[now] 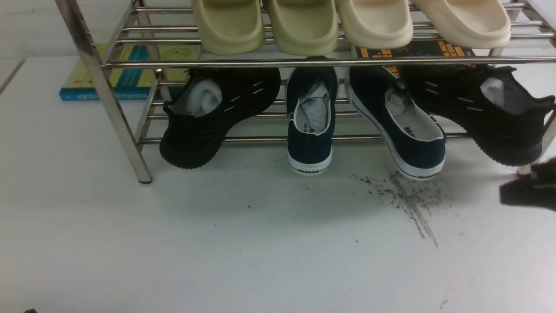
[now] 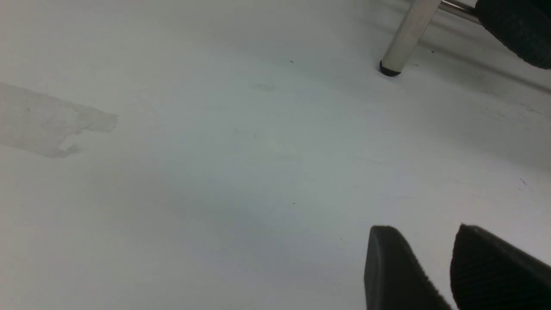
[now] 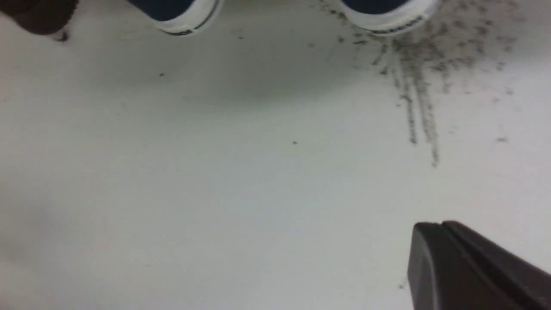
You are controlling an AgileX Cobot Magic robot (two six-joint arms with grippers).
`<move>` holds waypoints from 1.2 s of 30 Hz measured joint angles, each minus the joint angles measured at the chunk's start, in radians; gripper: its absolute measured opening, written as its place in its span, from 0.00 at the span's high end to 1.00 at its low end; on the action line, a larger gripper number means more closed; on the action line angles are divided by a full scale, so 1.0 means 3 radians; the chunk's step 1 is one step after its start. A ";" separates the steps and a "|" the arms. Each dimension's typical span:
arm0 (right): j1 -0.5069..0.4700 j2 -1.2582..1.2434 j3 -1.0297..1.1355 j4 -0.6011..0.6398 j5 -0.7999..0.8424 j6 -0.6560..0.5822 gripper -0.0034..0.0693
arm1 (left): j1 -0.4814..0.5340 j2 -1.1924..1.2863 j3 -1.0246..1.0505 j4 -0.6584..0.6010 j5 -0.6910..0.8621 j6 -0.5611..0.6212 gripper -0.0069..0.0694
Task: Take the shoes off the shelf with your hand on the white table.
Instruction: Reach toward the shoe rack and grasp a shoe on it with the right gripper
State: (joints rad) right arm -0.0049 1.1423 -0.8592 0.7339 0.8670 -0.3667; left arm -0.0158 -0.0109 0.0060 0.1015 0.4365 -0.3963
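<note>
Navy shoes sit on shelf lower tier, heels jutting past front rod over desk. R hand closed, empty, nr desk; L hand part-open, empty. Step: approach. Next, prob.: R hand must open, reach nearest heel.

A: What lies far left?
B: A flat blue-and-green paperback book.
A: Footwear?
B: Black knit sneakers, one left, one right; above them, pale-green foam slippers left of beige foam slippers.
</note>
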 joint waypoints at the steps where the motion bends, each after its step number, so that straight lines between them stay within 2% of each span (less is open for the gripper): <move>1: 0.0146 0.0255 -0.0203 0.0041 0.0012 -0.0068 0.94 | 0.0000 0.0000 0.0000 0.0000 0.0000 0.0000 0.59; 3: 0.0369 0.0504 -0.0462 0.0033 0.0018 -0.0095 0.93 | 0.0000 0.0000 0.0000 0.0000 0.0000 0.0000 0.59; 6: 0.0750 0.0822 -0.0878 -0.0221 0.0036 -0.0036 0.90 | 0.0000 0.0000 0.0000 0.0000 0.0000 0.0000 0.59; 9: 0.1062 0.1040 -0.1224 -0.0695 0.0041 0.0160 0.86 | 0.0000 0.0000 0.0000 0.0000 0.0000 0.0000 0.59; 10: 0.1080 0.1053 -0.1243 -0.0731 0.0038 0.0174 0.86 | 0.0000 0.0000 0.0000 0.0000 0.0000 0.0000 0.59; 14: 0.1386 0.1305 -0.1492 -0.1510 -0.0138 0.0408 0.74 | 0.0000 0.0000 0.0000 0.0000 0.0000 0.0000 0.59; 19: 0.1434 0.1479 -0.1513 -0.1888 -0.0405 0.0467 0.54 | 0.0000 0.0000 0.0000 0.0000 0.0000 0.0000 0.59; 25: 0.1434 0.1587 -0.1514 -0.2116 -0.0571 0.0470 0.35 | 0.0000 0.0000 0.0000 0.0000 0.0000 0.0000 0.59; 28: 0.1434 0.1661 -0.1514 -0.2207 -0.0664 0.0473 0.32 | 0.0000 0.0000 0.0000 0.0000 0.0000 0.0000 0.59; 36: 0.1434 0.1856 -0.1517 -0.2396 -0.0886 0.0553 0.31 | 0.0000 0.0000 0.0000 0.0000 0.0000 0.0000 0.59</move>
State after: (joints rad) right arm 0.4254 1.6992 -1.3143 0.0150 0.6013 -0.2007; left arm -0.0158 -0.0109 0.0060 0.1015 0.4365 -0.3963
